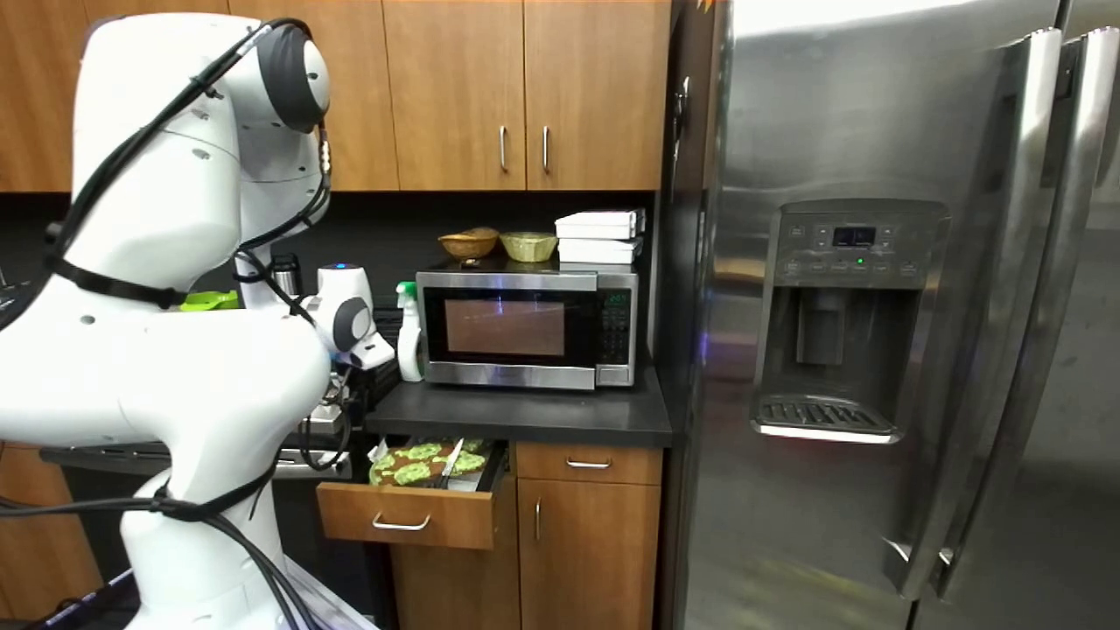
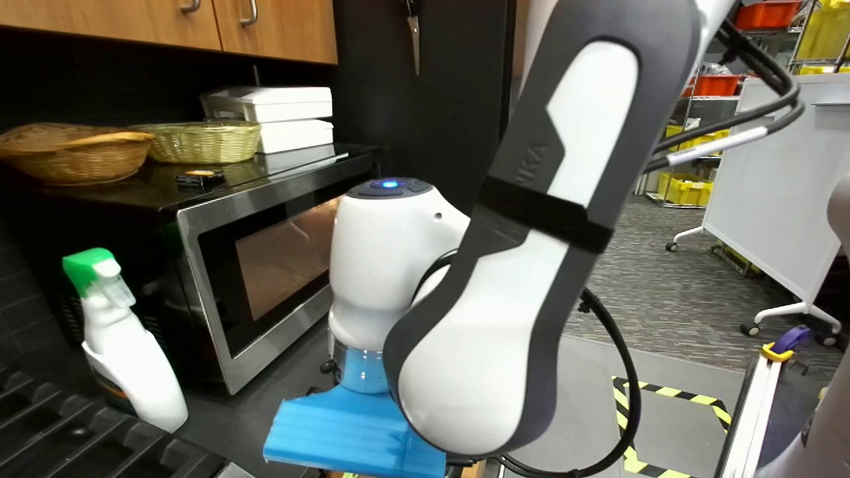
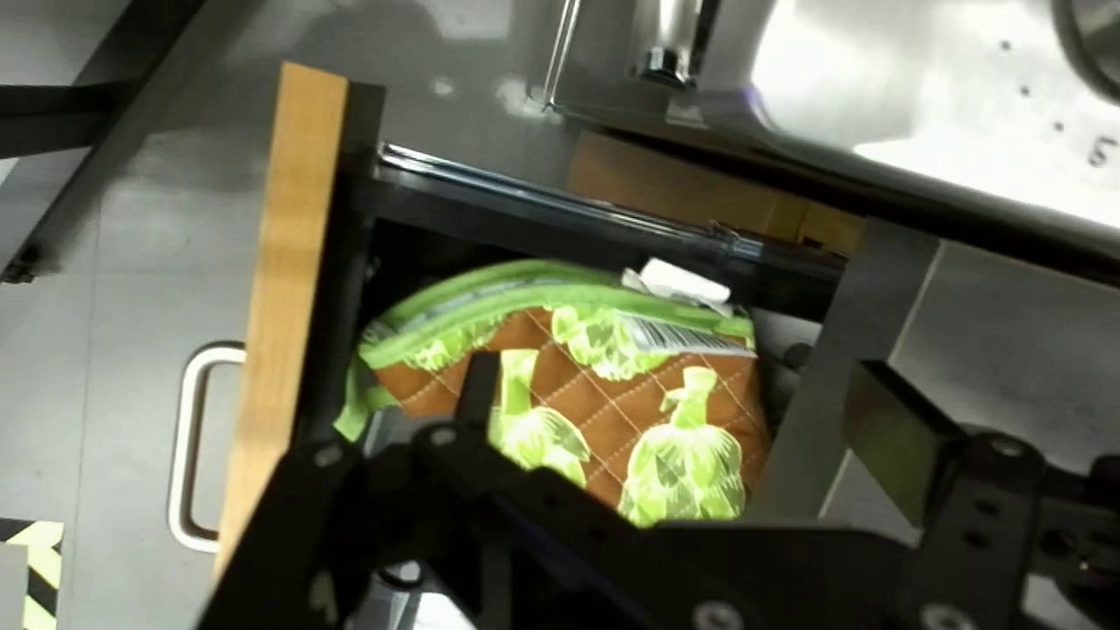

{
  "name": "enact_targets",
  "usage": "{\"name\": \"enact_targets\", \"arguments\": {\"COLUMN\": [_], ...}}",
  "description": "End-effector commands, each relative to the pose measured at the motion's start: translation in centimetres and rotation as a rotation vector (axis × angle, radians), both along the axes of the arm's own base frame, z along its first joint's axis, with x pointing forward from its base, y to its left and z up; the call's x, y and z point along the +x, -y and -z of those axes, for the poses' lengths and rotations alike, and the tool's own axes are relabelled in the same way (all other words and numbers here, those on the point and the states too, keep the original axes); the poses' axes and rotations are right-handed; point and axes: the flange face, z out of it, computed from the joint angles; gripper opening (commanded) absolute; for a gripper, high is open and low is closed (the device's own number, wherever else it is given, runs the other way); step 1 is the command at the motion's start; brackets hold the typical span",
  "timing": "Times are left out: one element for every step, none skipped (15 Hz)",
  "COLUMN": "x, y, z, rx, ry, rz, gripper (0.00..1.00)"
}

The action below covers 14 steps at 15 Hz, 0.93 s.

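Observation:
In the wrist view my gripper (image 3: 687, 411) stands open, its two dark fingers wide apart with nothing between them. Below it lies a brown quilted cloth item (image 3: 604, 420) printed with green artichokes and edged in green, resembling a pot holder. It rests in a pulled-out wooden drawer (image 1: 407, 516), with a barcode tag (image 3: 687, 335) near its green edge. A thin pale utensil (image 1: 452, 459) lies by the cloth's right side in an exterior view. I see no contact between the fingers and the cloth. The arm hides most of the gripper in both exterior views.
A microwave (image 1: 529, 328) stands on the dark counter (image 1: 534, 420) above the drawer, with baskets and white boxes on top. Beside it is a spray bottle (image 2: 126, 345). The stove (image 3: 875, 96) borders the drawer, whose metal handle (image 3: 188, 446) faces outward. A steel fridge (image 1: 744, 525) stands nearby.

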Motion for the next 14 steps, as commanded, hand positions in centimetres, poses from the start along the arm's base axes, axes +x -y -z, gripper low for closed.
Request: {"name": "enact_targets", "arguments": {"x": [-2.7, -3.2, -3.6, -4.0, -4.4, -4.8, -5.1, -5.4, -5.7, -5.9, -6.2, -6.4, -6.5, -6.6], "y": [1.3, 1.4, 1.6, 1.6, 1.7, 1.8, 1.8, 2.0, 2.3, 2.6, 2.9, 3.3, 3.8, 4.2], "z": [-1.3, -1.6, -2.1, -2.7, -3.0, -3.4, -3.7, -4.1, -4.5, -4.9, -5.2, -5.5, -5.6, -5.7], "rx": [0.006, 0.004, -0.001, -0.008, -0.012, -0.018, -0.022, -0.028, -0.033, -0.04, -0.05, -0.065, -0.081, -0.099], "ry": [-0.018, -0.02, -0.021, -0.034, -0.041, -0.061, -0.083, -0.108, -0.138, -0.166, -0.198, -0.228, -0.251, -0.283], "rz": [-0.098, -0.139, -0.188, -0.245, -0.301, -0.359, -0.41, -0.455, -0.494, -0.526, -0.553, -0.569, -0.584, -0.592], "gripper": [1.0, 1.0, 1.0, 1.0, 1.0, 1.0, 1.0, 1.0, 1.0, 1.0, 1.0, 1.0, 1.0, 1.0]}}
